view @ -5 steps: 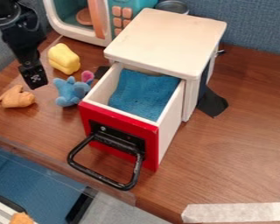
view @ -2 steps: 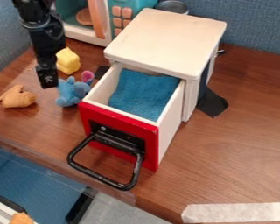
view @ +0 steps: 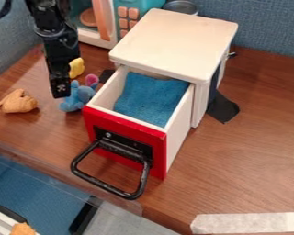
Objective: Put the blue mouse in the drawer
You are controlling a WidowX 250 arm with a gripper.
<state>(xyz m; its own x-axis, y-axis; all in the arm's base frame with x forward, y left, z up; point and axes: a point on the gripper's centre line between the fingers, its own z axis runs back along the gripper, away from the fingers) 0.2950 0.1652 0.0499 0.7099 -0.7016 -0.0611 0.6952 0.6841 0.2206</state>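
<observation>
camera view: claw (view: 60,92) near blue mouse (view: 83,94), can't tell whether wide or narrow; drawer (view: 128,127) open, blue cloth (view: 149,98) inside.

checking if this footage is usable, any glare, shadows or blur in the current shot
Camera view: soft, even light, with a pale sheen on the clear sheet along the table's front edge; faint shadow beside the orange toy; darker shading inside the open drawer; the black arm is so dark that its details merge.
</observation>
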